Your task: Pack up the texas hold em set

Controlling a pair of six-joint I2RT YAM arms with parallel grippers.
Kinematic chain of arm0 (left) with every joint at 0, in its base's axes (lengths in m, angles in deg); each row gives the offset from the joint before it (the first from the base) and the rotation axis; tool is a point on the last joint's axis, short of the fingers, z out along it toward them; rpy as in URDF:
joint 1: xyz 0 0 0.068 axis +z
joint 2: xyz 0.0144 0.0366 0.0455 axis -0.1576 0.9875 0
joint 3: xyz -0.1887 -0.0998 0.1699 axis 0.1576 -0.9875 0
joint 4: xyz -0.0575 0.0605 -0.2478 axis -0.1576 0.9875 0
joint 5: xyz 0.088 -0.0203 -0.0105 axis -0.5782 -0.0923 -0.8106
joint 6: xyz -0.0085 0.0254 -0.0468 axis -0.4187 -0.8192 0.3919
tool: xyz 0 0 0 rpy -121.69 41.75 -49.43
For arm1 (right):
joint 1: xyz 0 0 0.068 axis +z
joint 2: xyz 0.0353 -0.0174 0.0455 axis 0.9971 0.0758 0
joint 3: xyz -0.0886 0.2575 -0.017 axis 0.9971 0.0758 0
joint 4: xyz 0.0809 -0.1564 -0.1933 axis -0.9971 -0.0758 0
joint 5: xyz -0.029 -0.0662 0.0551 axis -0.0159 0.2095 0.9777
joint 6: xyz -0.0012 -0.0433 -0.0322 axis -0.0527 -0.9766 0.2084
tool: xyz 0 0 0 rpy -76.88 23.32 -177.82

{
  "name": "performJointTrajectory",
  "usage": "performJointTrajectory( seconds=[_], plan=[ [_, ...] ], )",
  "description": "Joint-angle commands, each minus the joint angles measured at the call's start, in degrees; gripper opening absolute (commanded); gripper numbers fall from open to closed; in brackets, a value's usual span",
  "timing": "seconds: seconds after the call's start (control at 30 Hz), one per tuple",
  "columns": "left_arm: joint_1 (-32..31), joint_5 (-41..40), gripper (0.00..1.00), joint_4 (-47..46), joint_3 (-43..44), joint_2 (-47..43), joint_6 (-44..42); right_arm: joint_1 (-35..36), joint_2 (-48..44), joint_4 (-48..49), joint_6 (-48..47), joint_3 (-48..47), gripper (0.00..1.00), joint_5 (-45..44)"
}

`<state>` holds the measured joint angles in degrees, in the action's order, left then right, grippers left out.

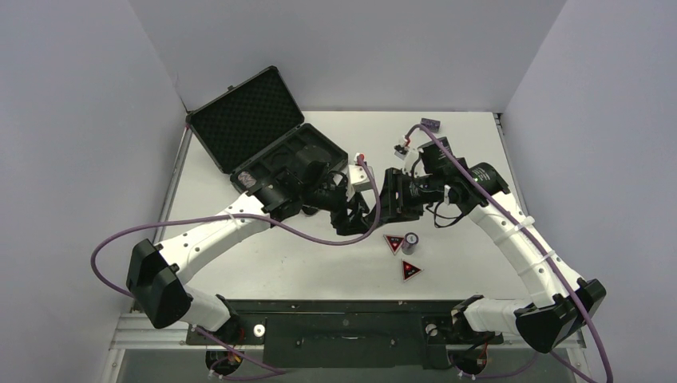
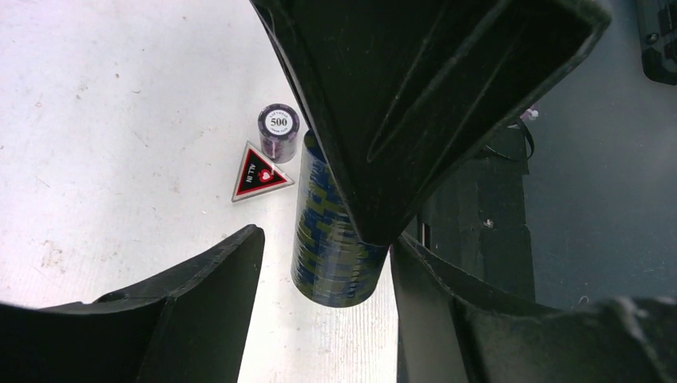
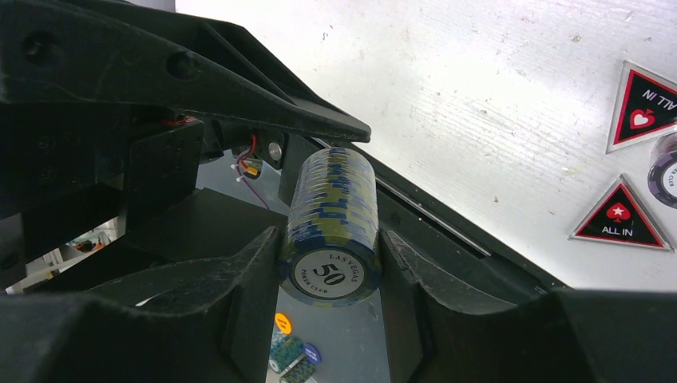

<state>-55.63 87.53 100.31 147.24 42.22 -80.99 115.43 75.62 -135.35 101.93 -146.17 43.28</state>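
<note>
White table (image 1: 319, 275), both arms meeting over its middle. The black briefcase (image 1: 247, 120) sits open at the far-left corner, its foam-lined lid tilted back toward the wall. There is something pale in its near corner slot; I can't make out what.

The left arm (image 1: 207, 235) reaches in from the near-left and its wrist hangs over the case's right end. The right arm (image 1: 519, 239) comes from the near-right.

The right gripper (image 3: 329, 239) is pinching a blue-and-yellow chip stack (image 3: 331, 207) held off the table, face marked 50. The left gripper (image 2: 325, 239) is spread around the same stack, and I see a gap on one side. The right gripper's finger covers the upper middle of my left wrist view.

A purple chip stack (image 1: 411, 240) stands upright toward the near edge, right of centre, marked 500. One red-and-black triangular token (image 1: 393, 243) lies just beside it, and a second token (image 1: 410, 270) lies nearer the near edge.

A small purple block (image 1: 430, 123) lies at the far edge, well apart from the rest.
</note>
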Motion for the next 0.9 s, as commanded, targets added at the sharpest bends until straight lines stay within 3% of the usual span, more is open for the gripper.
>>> performJointTrajectory(
  seconds=[0.0, 0.2, 0.37, 0.5, 0.6, 0.67, 0.73, 0.87],
  plan=[
    [-0.22, 1.55, 0.56, -1.50, -0.66, -2.25, 0.43, 0.84, -0.51, 5.16, 1.60, -1.21, 0.00, 3.34],
    [-0.27, 1.75, 0.54, -2.40, -1.36, -2.40, 0.88, 1.06, -0.51, 6.01, 2.29, -0.88, 0.00, 3.71],
    [-0.35, 2.46, 0.45, -3.77, -1.62, -2.36, 1.76, 1.24, -0.44, 6.54, 2.60, -0.29, 0.00, 3.72],
    [-0.27, 3.31, 0.33, -5.04, -1.83, -2.25, 2.70, 1.33, -0.39, 6.74, 2.75, 0.05, 0.00, 3.80],
    [-0.26, 3.82, 0.14, -5.26, -1.73, -2.14, 3.04, 1.33, -0.29, 6.71, 2.70, 0.16, 0.00, 3.81],
    [-0.28, 3.39, 0.01, -4.96, -1.51, -1.92, 3.26, 1.33, -0.37, 6.64, 2.40, 0.24, 0.05, 3.81],
    [-0.33, 2.53, 0.00, -4.41, -1.32, -1.89, 3.84, 1.21, -0.43, 6.35, 2.09, 0.10, 0.14, 3.65],
    [-0.26, 1.65, 0.00, -4.32, -1.82, -2.43, 4.86, 0.74, -0.49, 5.63, 1.55, -0.94, 0.50, 2.75]
  ],
)
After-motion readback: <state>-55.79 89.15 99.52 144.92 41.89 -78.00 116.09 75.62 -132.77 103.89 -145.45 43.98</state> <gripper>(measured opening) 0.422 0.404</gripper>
